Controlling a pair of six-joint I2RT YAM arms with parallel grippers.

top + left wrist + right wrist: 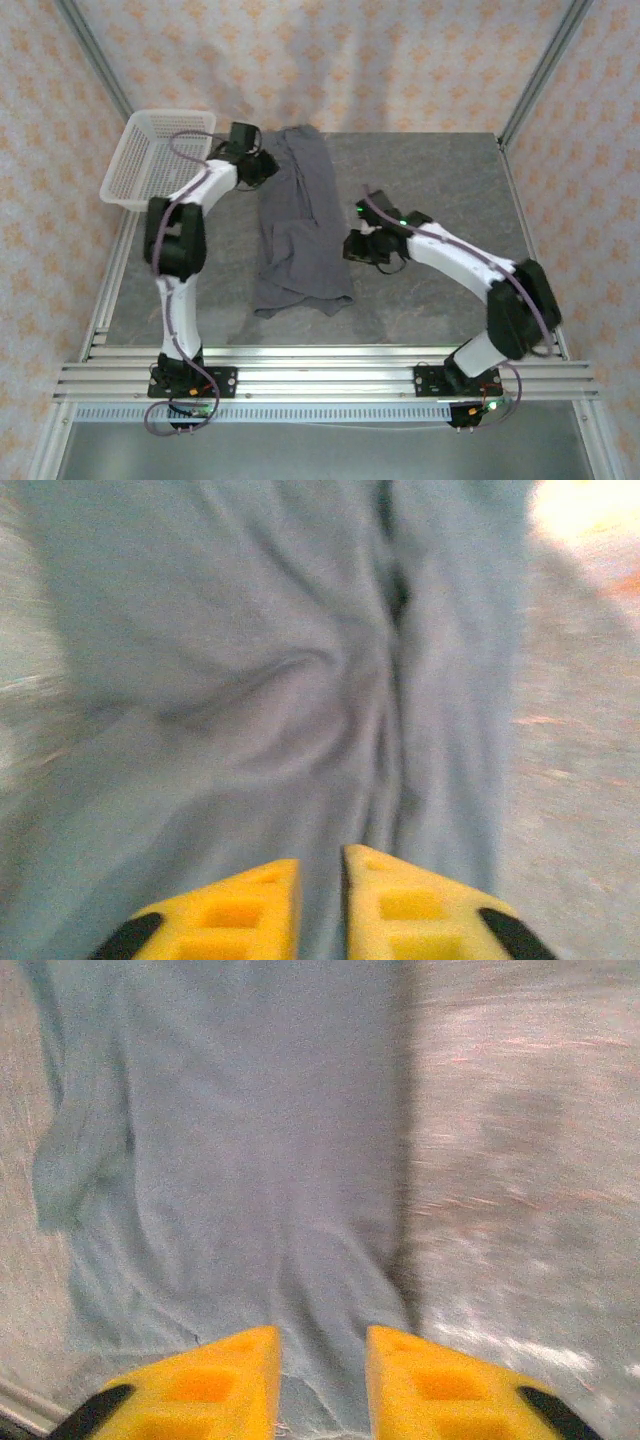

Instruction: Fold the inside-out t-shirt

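Observation:
The inside-out t-shirt (pixel 300 230) lies as a long, narrow, dark grey strip running from the far middle of the table towards the near edge, wrinkled, with a sleeve sticking out at its near end. My left gripper (pixel 264 166) is at the shirt's far left edge. In the left wrist view its yellow fingers (pixel 322 858) stand slightly apart over the creased cloth (pixel 250 680). My right gripper (pixel 353 246) is at the shirt's right edge, about halfway down. In the right wrist view its jaws (pixel 322 1332) stand open above the cloth (pixel 250 1140), with nothing between them.
A white plastic mesh basket (pixel 155 160) sits at the far left corner, just behind the left arm. The grey table (pixel 440 190) stretches bare to the right of the shirt. Metal frame posts rise at the back corners, and a rail runs along the near edge.

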